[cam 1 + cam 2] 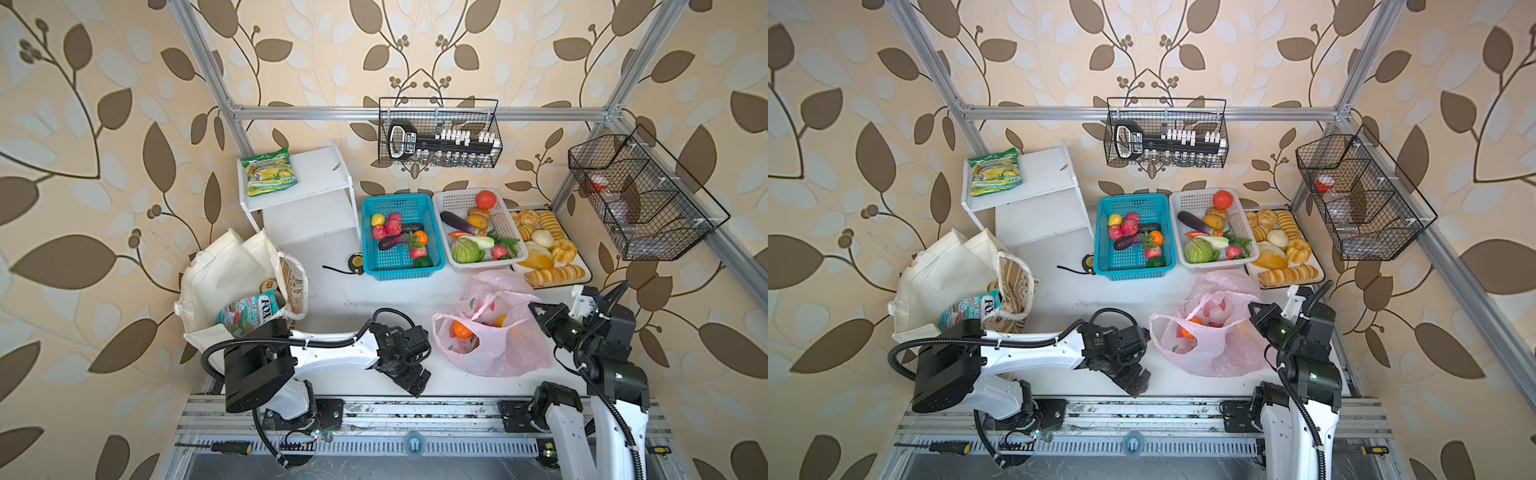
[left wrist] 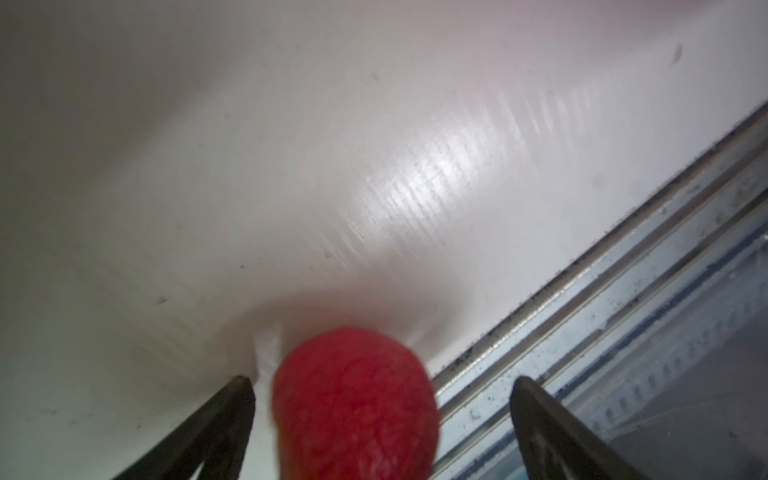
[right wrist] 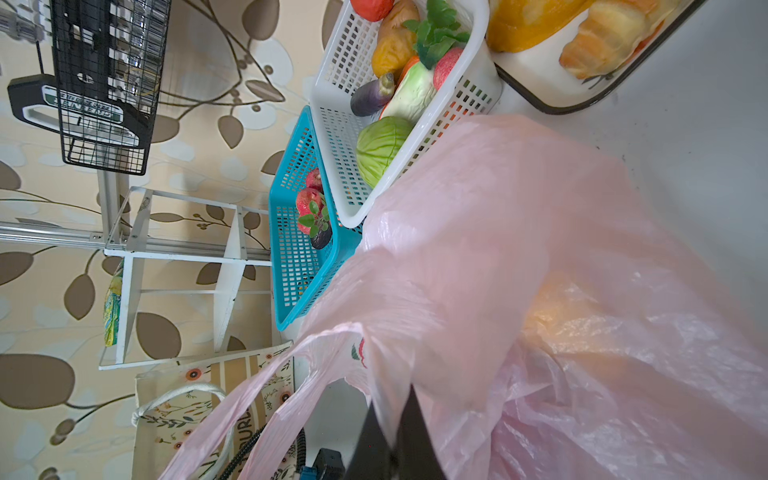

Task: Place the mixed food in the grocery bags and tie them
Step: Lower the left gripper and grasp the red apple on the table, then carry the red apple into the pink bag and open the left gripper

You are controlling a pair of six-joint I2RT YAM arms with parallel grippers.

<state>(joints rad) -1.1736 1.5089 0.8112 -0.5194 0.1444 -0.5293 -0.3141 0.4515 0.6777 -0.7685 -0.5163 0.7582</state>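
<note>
Our left end effector stands wide open over the near edge of the counter. A blurred red fruit sits between its fingers, with a gap showing on either side. Our right end effector is closed on the right rim of the pink bag, which sits on the right of the counter with an orange inside. On the left, the cream tote lies open, holding a teal-red packet and a can.
</note>
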